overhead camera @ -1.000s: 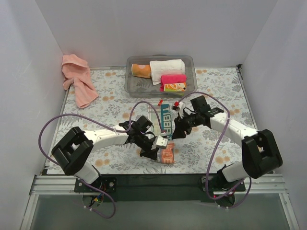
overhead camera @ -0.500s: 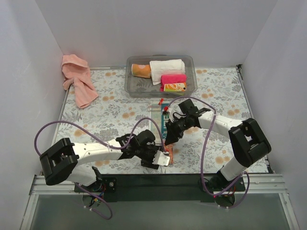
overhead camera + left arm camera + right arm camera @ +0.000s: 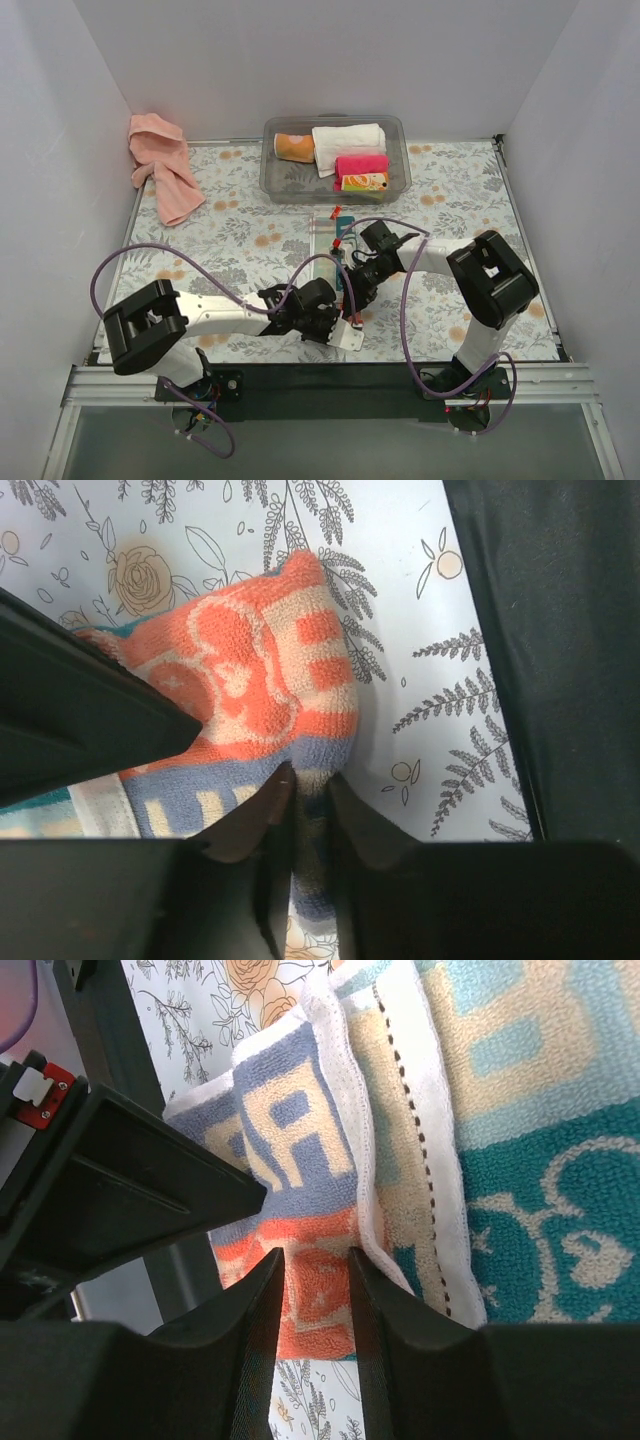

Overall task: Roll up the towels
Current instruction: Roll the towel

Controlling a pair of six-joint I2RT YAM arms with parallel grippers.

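Patterned cloth [image 3: 270, 690], mid near edge of worktop [image 3: 470, 200], seemingly part-rolled: left fingers [image 3: 365, 830] clamped on its blue fold, right fingers [image 3: 385, 1305] astride its orange end, grip unclear; salmon-pink towel [image 3: 160, 165] heaped far-left corner, unrolled.

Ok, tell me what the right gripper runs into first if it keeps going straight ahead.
The patterned cloth. The right gripper straddles its orange end, so it would press straight into those folded layers, though depth here is hard to judge.

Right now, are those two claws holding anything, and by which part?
Only the left gripper pinches the small patterned cloth, by its blue edge fold; the right gripper straddles its orange end.
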